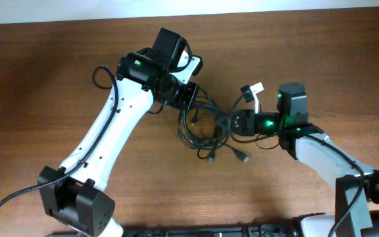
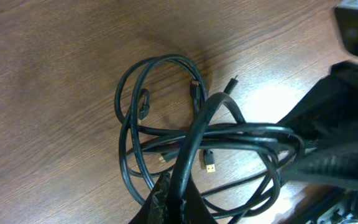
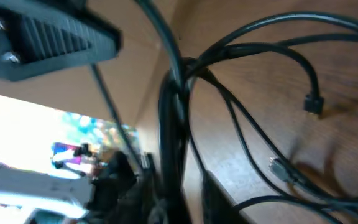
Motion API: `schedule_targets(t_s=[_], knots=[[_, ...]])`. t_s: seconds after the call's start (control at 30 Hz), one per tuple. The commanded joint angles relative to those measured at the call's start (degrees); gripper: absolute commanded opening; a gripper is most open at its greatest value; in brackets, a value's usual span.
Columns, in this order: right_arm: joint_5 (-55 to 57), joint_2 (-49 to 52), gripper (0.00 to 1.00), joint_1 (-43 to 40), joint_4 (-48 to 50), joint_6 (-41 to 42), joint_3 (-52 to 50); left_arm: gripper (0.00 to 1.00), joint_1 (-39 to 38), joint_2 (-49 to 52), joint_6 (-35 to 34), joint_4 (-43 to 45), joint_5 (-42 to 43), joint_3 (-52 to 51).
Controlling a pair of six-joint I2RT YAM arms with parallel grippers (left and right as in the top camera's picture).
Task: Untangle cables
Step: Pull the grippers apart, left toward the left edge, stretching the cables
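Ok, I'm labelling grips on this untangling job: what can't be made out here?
- Overhead: the left gripper fingertips, hidden under the left arm.
- Overhead and right wrist: whether the right gripper is open or shut. It is too small from above, and blurred cables cover it up close.
- Left wrist: the cables' right side, behind a blurred dark shape.
- All views: how many cables there are, as the crossings are too tangled.
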Motion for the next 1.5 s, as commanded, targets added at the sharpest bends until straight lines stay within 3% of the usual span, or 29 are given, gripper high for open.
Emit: schedule_targets(t_s=[0.0, 0.03, 0.17, 0.57, 0.83, 1.0, 1.27, 1.47], knots=[[8.87, -0.07, 0.08, 1.79, -1.29, -0.72, 0.11, 0.0, 0.0, -1.68, -0.52, 0.33, 0.87, 1.49], [9.99, -0.07, 0.04, 1.6, -2.6, -0.72, 0.11, 0.0, 0.28, -2.03, -0.55, 0.22, -0.52, 1.49], [10.58, -0.07, 0.04, -0.52, -7.45, -1.92, 0.13, 0.0, 3.23, -5.6, -0.55, -0.07, -4.92, 1.53], [13.55, -0.07, 0.04, -5.16, -15.19, -4.2, 0.11, 0.0, 14.71, -20.46, -1.68, 2.56, -5.27, 1.53], [36.37, -0.07, 0.04, -6.58, -28.11, -4.17, 0.13, 0.0, 21.22, -25.51, -9.29, 4.72, -10.67, 1.53], [34.88, -0.07, 0.04, -16.65, -29.35, -4.15, 0.33, 0.0, 21.64, -24.35, -9.55, 3.06, -17.46, 1.2], [18.91, -0.07, 0.04, -36.63, -28.57, -6.25, 0.46, 0.0, 21.64, -19.32, -11.19, 2.64, -21.16, 1.2], [13.94, -0.07, 0.04, -46.03, -28.22, -7.82, 0.48, 0.0, 21.77, -15.54, -19.28, 2.69, -27.78, 1.2]])
